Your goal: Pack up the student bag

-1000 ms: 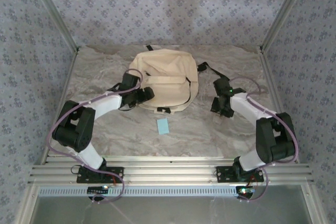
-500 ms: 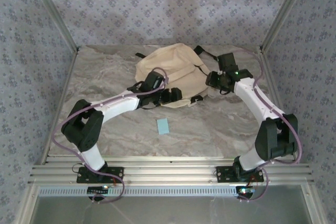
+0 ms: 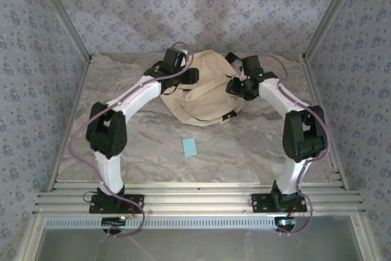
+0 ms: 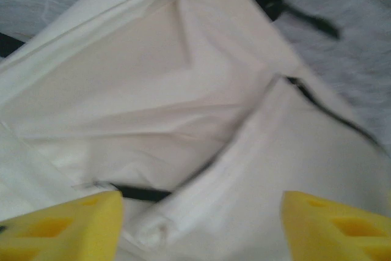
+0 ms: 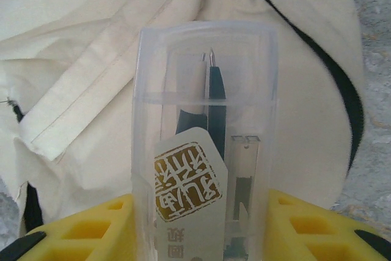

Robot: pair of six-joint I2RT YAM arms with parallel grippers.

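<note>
The student bag [image 3: 204, 99], cream fabric with black straps, lies at the back middle of the table. My left gripper [image 3: 186, 79] hovers over its left upper part. In the left wrist view its yellow fingers [image 4: 67, 224] stand open just above a fold of the student bag [image 4: 183, 90] and a short black zipper line. My right gripper [image 3: 235, 85] is over the bag's right side. It is shut on a clear plastic case [image 5: 204, 108] with a gold-stamped label and drawing tools inside, held upright above the student bag [image 5: 79, 29].
A small light-blue card [image 3: 190, 147] lies flat on the marble table in front of the bag. A black strap [image 3: 231, 115] trails off the bag's right edge. Patterned walls and metal frame posts close in the back and sides.
Both arms have swung back, the left to over the bag's back left part, the right from beside the bag to over its right side. The bag has shifted back and to the right. My left jaws have narrowed.
</note>
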